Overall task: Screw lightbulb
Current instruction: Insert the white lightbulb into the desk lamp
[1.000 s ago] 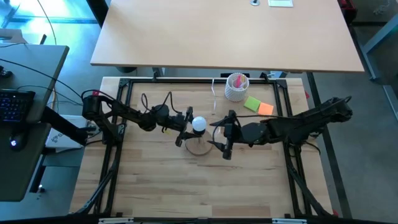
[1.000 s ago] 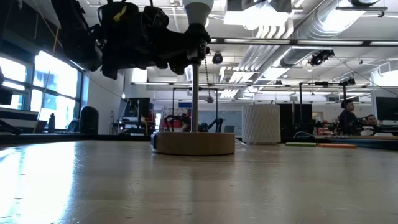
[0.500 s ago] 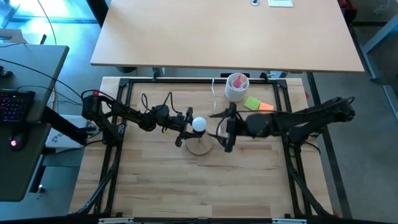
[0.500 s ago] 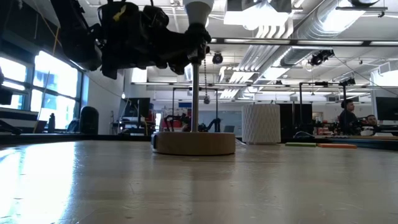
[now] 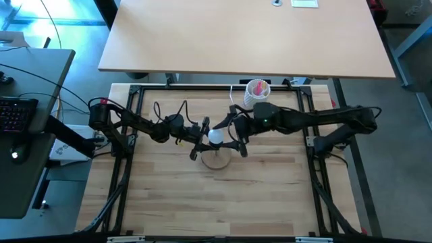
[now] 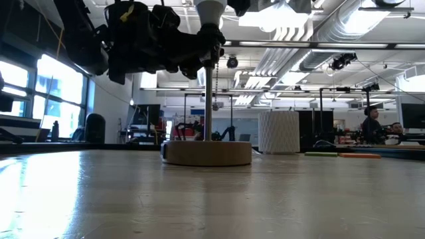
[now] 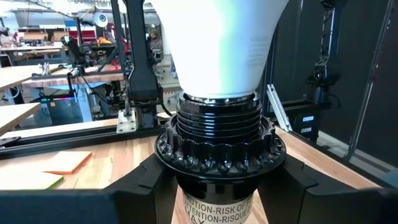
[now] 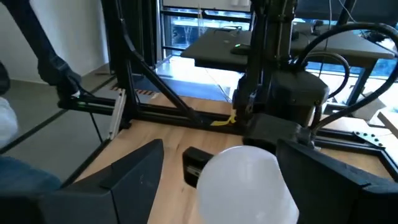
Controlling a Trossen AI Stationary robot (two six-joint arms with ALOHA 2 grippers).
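Observation:
The white lightbulb (image 5: pixel 215 136) sits in the black socket (image 7: pixel 217 149) on top of a thin pole that rises from a round wooden stand (image 6: pixel 207 153). My left gripper (image 5: pixel 200 140) comes from the table's left and is shut on the socket just below the bulb. My right gripper (image 5: pixel 233 140) comes from the right and is open. In the right wrist view its fingers (image 8: pixel 140 174) stand on either side of the bulb's dome (image 8: pixel 242 183), and no touch shows. My left gripper pinches the black socket's body (image 7: pixel 214 202) between its two fingers (image 7: pixel 146 183), just under the ribbed collar. The fingers come level from the table's left. The socket stands upright on its pole, with the stand's base on the table.
A white ribbed cup with pink contents (image 5: pixel 256 93) stands at the far side, with green and orange notes (image 5: pixel 280 115) beside it. Black frame rails (image 5: pixel 135 101) run along the table's edges. Bare wood lies on the near side of the stand.
My right gripper has moved from the right of the stand up and toward the table's left and far side, to the bulb, and now straddles it. The left gripper, the bulb and the stand have kept still.

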